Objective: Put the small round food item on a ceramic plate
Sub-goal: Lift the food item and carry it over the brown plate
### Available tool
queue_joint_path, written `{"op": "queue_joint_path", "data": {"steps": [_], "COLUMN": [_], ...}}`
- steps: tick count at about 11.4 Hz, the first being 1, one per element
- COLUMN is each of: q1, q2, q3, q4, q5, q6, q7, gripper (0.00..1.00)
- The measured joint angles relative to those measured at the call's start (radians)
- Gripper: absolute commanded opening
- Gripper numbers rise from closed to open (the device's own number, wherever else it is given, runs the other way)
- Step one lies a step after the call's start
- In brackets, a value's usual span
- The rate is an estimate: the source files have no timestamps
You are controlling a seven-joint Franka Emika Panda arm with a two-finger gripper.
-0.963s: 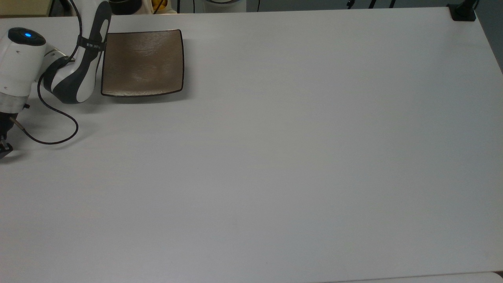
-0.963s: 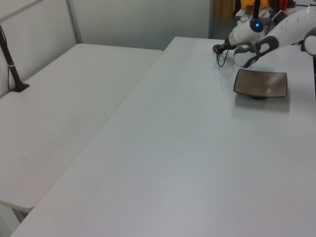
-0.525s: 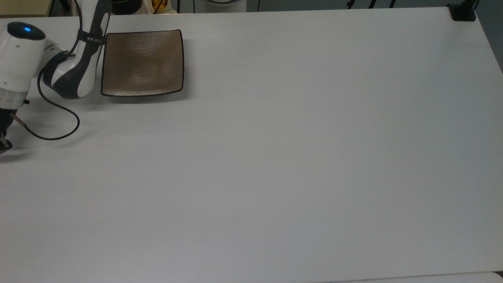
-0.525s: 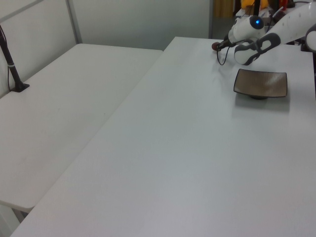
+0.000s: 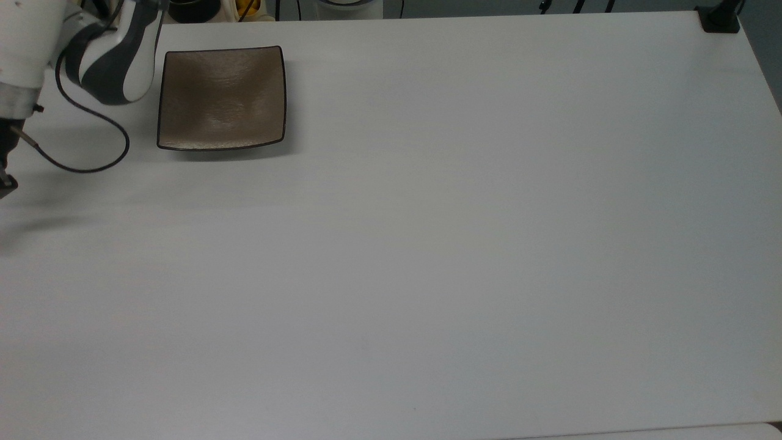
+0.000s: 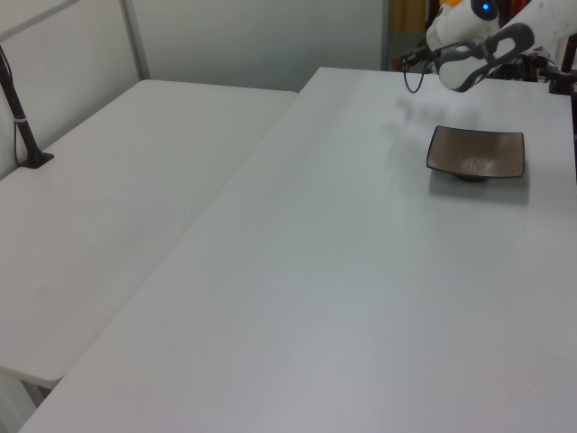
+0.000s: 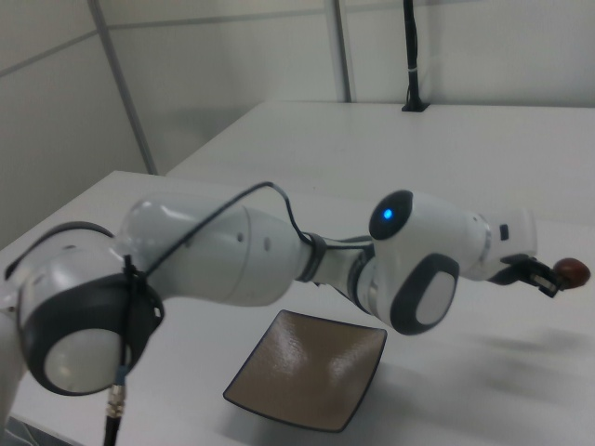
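Note:
In the right view my gripper reaches out to the right view's right, above the table. It is shut on the small round food item, a glossy dark red-brown lump at the fingertips. The ceramic plate, square, brown and dark-rimmed, lies on the table below and to the left of the gripper, with nothing on it. The top view shows the plate near the far left corner, with the arm beside it on the top view's left. In the left view the plate lies below the arm.
A black cable loops from the arm over the table left of the plate. The white table stretches wide to the top view's right. A black clamp post stands at its far right corner. A second white table adjoins it.
The arm has risen and swung toward the table's far edge, lifting the gripper with the food item off the table. The plate has not moved.

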Motion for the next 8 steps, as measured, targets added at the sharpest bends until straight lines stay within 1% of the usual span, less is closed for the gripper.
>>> {"op": "queue_joint_path", "data": {"steps": [1, 3, 4, 5, 6, 8], "q1": [0.001, 0.004, 0.009, 0.025, 0.055, 0.122], "q2": [-0.066, -0.231, -0.321, -0.389, -0.448, -0.539], "q3": [0.011, 0.025, 0.031, 0.035, 0.037, 0.039], "q4": [-0.047, -0.137, -0.194, -0.247, -0.299, -0.381], "q5": [-0.001, -0.002, -0.002, -0.001, -0.001, -0.001], "q6": [-0.064, -0.274, -0.382, -0.466, -0.563, -0.746], "q7": [0.0, -0.017, -0.049, -0.082, -0.123, -0.224], "gripper": [0.16, 0.16, 0.16, 0.16, 0.16, 0.16]}}
